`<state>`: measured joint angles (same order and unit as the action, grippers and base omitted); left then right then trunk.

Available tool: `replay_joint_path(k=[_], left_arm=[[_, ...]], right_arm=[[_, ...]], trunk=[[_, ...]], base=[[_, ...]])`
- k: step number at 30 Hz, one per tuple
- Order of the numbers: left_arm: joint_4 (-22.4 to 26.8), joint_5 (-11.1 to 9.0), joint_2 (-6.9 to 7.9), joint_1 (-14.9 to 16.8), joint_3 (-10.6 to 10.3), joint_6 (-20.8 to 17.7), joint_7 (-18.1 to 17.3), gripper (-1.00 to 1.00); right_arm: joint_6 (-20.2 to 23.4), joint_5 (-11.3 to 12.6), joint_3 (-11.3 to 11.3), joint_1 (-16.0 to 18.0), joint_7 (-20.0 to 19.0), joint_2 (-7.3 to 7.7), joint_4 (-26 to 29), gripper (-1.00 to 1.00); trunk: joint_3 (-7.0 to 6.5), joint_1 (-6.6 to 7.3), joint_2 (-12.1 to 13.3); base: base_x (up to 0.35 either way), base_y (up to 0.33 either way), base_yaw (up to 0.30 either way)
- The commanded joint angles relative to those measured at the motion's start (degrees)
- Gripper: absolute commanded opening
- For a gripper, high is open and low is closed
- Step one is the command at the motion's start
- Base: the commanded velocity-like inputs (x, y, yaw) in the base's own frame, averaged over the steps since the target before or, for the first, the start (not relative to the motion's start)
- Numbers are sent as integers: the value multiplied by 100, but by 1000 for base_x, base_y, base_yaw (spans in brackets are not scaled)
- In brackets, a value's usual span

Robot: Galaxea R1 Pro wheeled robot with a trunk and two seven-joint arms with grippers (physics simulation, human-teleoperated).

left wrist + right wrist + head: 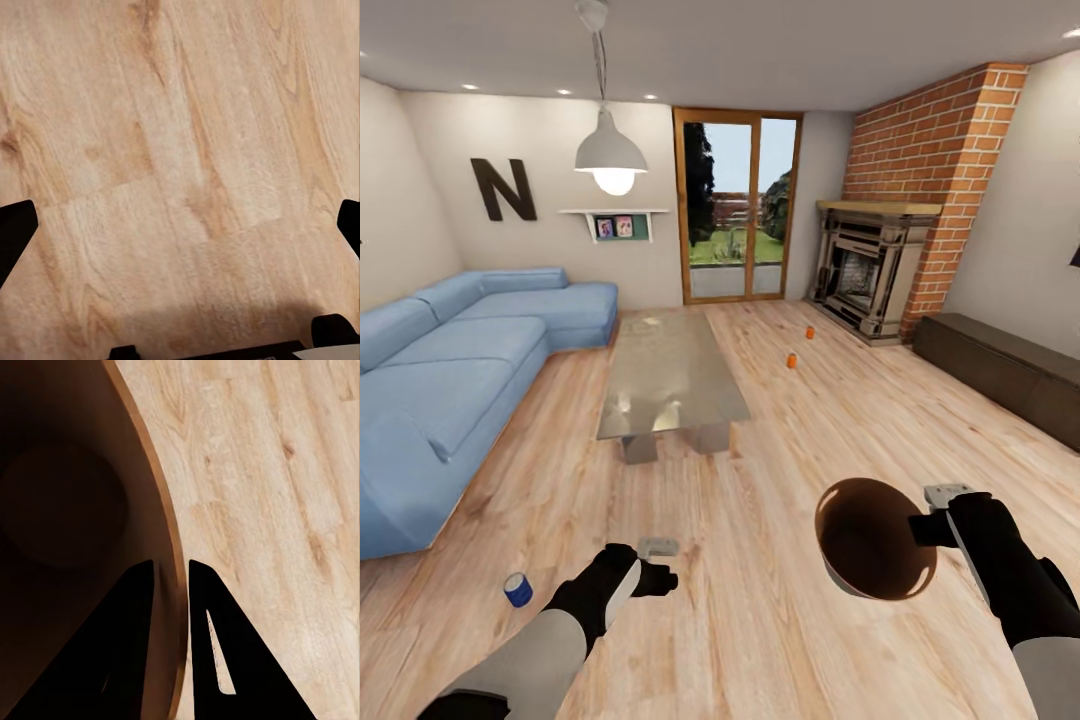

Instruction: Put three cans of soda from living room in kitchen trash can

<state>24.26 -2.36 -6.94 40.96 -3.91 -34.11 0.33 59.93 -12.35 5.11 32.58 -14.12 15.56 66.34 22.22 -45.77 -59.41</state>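
Note:
Two orange soda cans stand on the wood floor in front of the fireplace, one (pixel 810 332) farther off and one (pixel 792 360) nearer; the third can, a blue one, is in view. My right gripper (pixel 928 527) is shut on the rim of the trash can (pixel 872 540), which hangs tilted with its dark orange-brown inside facing the head camera. In the right wrist view the two black fingers (pixel 139 615) pinch the bin's wall (pixel 75 510), one inside and one outside. My left gripper (pixel 660 566) hovers low over bare floor, its fingers (pixel 13 229) wide apart and open with nothing between them.
A glass coffee table (pixel 670 375) stands mid-room, with a blue sectional sofa (pixel 450 370) on the left. The brick fireplace (pixel 880 270) and a dark low bench (pixel 1010 370) line the right side. A small blue can (pixel 517 589) sits on the floor by my left forearm.

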Motion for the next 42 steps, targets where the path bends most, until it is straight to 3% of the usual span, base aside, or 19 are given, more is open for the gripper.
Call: replay_joint_path(k=[1,19,33,42], left_arm=[[0,0,0,0,1,1,0,100],[0,-9,0,0,13,1,0,100],[0,-2,0,1,10,114,2,100],[0,-1,-2,0,13,132,2,100]], right_arm=[[7,88,0,3,-29,-1,2,-100],[7,85,-1,3,-30,-1,2,-100],[7,93,-1,3,-46,-1,2,-100],[7,85,-8,3,-44,-2,2,-100]], trunk=[[-1,0,0],[-1,0,0],[-1,0,0],[-1,0,0]], base=[[190,280,-36],[64,324,-10],[114,333,-195],[129,327,-50]])
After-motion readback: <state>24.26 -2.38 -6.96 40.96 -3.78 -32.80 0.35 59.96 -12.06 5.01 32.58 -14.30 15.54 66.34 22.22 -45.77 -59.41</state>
